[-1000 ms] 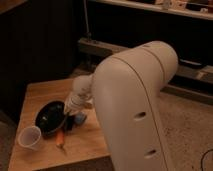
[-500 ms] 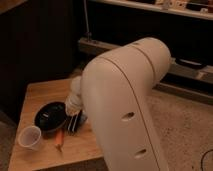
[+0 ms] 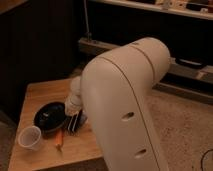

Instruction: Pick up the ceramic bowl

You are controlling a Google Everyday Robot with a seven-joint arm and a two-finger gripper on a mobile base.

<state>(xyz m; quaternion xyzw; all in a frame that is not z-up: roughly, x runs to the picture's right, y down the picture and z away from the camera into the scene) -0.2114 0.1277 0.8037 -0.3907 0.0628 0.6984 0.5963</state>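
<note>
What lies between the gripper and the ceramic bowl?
Nothing shows there in the camera view: the gripper hangs right at the ceramic bowl, over its right rim.

your big white arm point(image 3: 125, 95) fills the view; its wrist point(image 3: 75, 97) reaches down-left, and your gripper point(image 3: 75, 121) hangs low beneath it.

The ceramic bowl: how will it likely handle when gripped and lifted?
The ceramic bowl looks glossy, so its rim is probably slippery. It is likely rigid and heavy for its size, and fragile if dropped on the wooden table. Wide and shallow, it should not tip. The gripper is beside its rim.
</note>
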